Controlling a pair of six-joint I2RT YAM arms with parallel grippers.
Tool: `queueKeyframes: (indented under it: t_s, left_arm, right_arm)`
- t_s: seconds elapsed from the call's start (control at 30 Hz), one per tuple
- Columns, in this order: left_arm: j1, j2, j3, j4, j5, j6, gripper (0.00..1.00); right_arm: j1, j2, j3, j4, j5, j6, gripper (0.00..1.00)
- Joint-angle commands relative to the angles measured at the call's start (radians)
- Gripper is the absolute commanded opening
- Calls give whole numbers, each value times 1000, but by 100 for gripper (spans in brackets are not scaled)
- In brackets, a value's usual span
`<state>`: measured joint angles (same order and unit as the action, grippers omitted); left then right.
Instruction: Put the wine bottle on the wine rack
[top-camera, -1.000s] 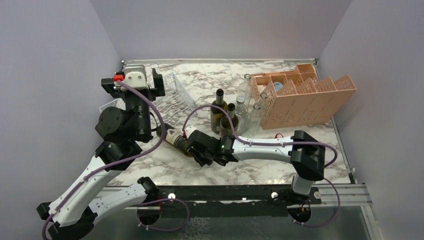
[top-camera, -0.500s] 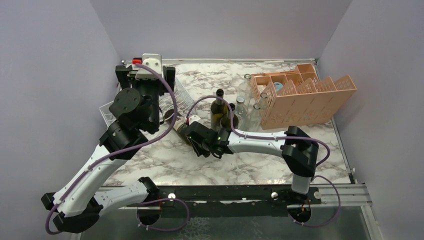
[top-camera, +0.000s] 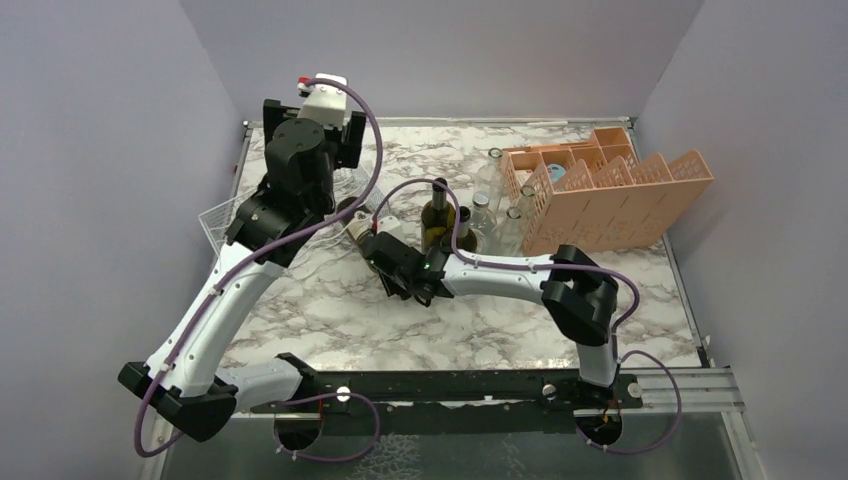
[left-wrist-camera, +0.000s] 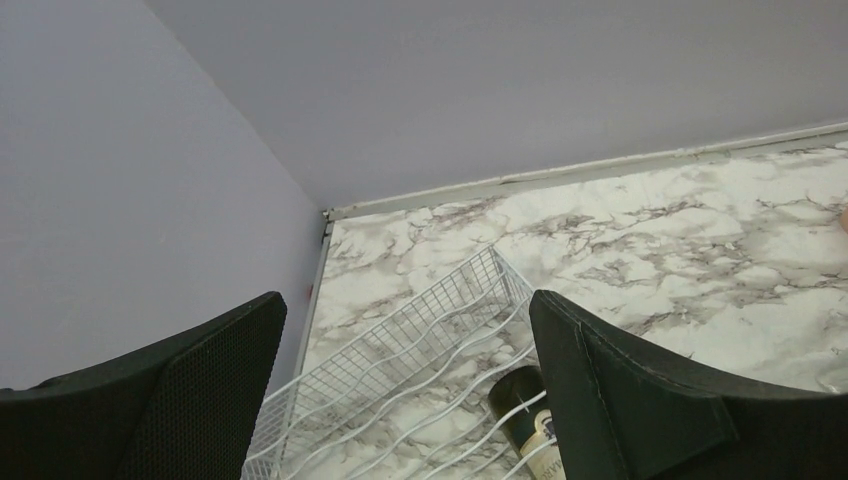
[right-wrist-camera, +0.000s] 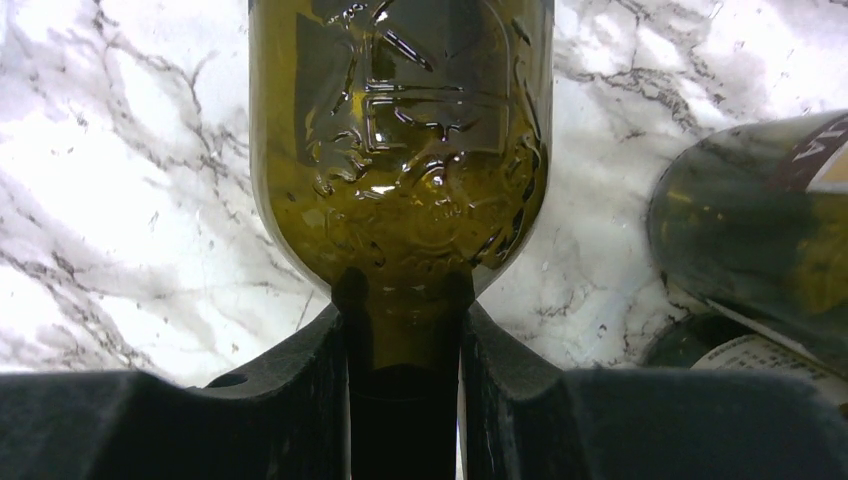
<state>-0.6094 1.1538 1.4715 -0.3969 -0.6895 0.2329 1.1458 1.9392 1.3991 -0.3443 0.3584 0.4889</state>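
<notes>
The white wire wine rack (top-camera: 228, 214) lies at the far left of the marble table, partly hidden by my left arm. It also shows in the left wrist view (left-wrist-camera: 400, 345). The green wine bottle (top-camera: 358, 226) lies on its side. Its base (left-wrist-camera: 522, 405) is under the rack's wavy wires at the near right corner. My right gripper (top-camera: 388, 258) is shut on the bottle's neck (right-wrist-camera: 405, 330); the embossed shoulder (right-wrist-camera: 400, 150) fills that view. My left gripper (top-camera: 318, 125) is open and empty (left-wrist-camera: 407, 300), raised above the rack's far end.
An orange divided crate (top-camera: 600, 195) stands at the back right. Two dark upright bottles (top-camera: 437, 215) and several clear ones (top-camera: 483, 215) stand between the crate and my right arm. Other dark bottles (right-wrist-camera: 760, 230) are close on the right of the held one. Walls enclose three sides.
My right gripper has pushed the bottle toward the back wall, so its base has reached the rack. My left arm has lowered and swung toward the back wall, uncovering part of the rack.
</notes>
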Motion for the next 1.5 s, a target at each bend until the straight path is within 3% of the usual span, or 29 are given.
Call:
queueKeyframes:
  t_s: [0.0, 0.13, 0.47, 1.07, 1.33, 1.47]
  left_arm:
    - [117, 18, 62, -45, 122, -144, 99]
    - [200, 29, 49, -44, 211, -228, 99]
    - [293, 26, -16, -45, 318, -314, 99]
    - [332, 0, -46, -44, 367, -319, 99]
    - [333, -3, -50, -44, 381, -316, 99]
    - [336, -3, -47, -44, 387, -316, 99]
  right_arm:
    - [-8, 16, 93, 158, 121, -10, 1]
    - [-16, 52, 136, 175, 164, -33, 1]
    - [-27, 150, 216, 240, 184, -103, 2]
    - [-64, 287, 381, 168, 286, -216, 17]
    - [-80, 334, 441, 150, 240, -280, 28]
    - [-80, 351, 460, 136, 225, -293, 41]
